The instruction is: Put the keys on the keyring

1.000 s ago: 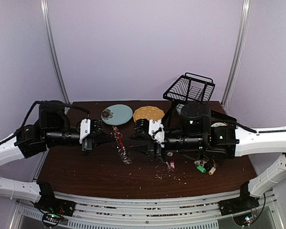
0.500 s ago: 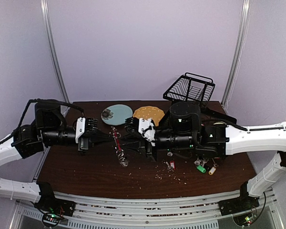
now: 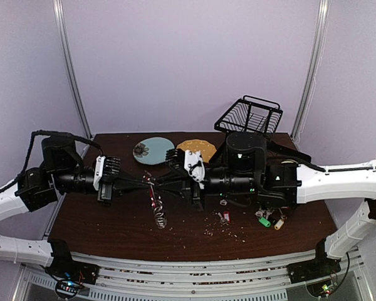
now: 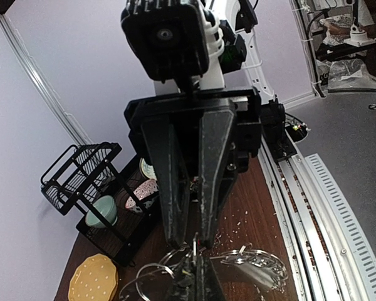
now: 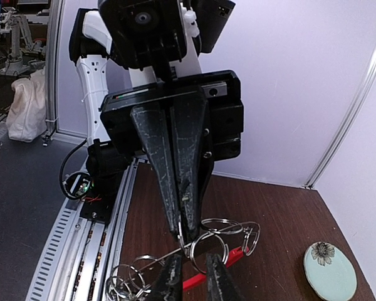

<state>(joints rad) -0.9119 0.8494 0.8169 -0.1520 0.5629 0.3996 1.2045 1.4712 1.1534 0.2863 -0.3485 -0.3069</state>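
Two level arms tip to tip, left end effector (image 3: 144, 182) clamping the keyring (image 3: 155, 199) (right end effector (image 3: 155, 182) narrowly parted).

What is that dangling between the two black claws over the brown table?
In the top view, the left gripper and right gripper face each other; between them hangs the silvery coiled keyring with its red sleeve.

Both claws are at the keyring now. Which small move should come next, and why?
Probably finish closing the right claw on the keyring. The left claw is shut on the ring, which hangs between the two; the right fingers straddle the wire with a gap showing.
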